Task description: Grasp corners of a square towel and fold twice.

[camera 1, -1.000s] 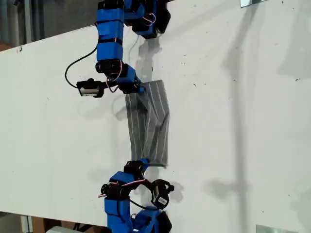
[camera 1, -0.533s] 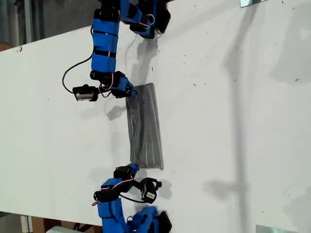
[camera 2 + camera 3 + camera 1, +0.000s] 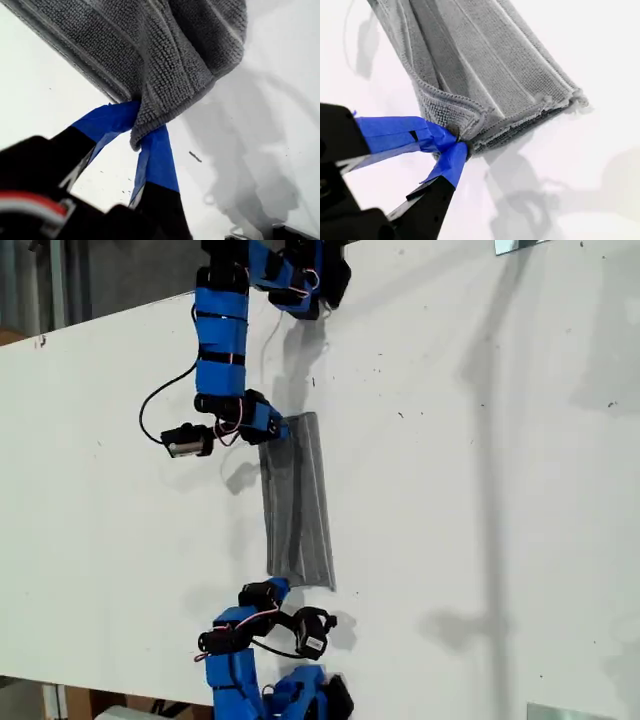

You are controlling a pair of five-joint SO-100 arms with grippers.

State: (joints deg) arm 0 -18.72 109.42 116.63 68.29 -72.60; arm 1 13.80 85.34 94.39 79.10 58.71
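Quick update on the towel fold: a second ago the towel was a wider, rumpled sheet with one half still draped over. Now it's pulled into a narrow, tidy strip with its gripped edge still held up off the bench, stretched between the two sets of jaws. So the first fold looks basically done. The first gripper has its jaws clamped on a bunched-up corner, with the cloth spreading up and away from the tips. The second gripper has its jaws pinched tight on the stacked corner at the other end. You can see the doubled hems lined up just beyond the tips there, which is a good sign the layers landed on top of each other. From the exterior view there's the arm at the top and the arm at the bottom, each touching one short end of the strip, but the wrist views don't really settle which is first and which is second. Best guess at what's next: both jaws let go, then regrip for the second fold, which would bring one short end over to the other. The bunching in the first jaws might drag the top layer when they release.
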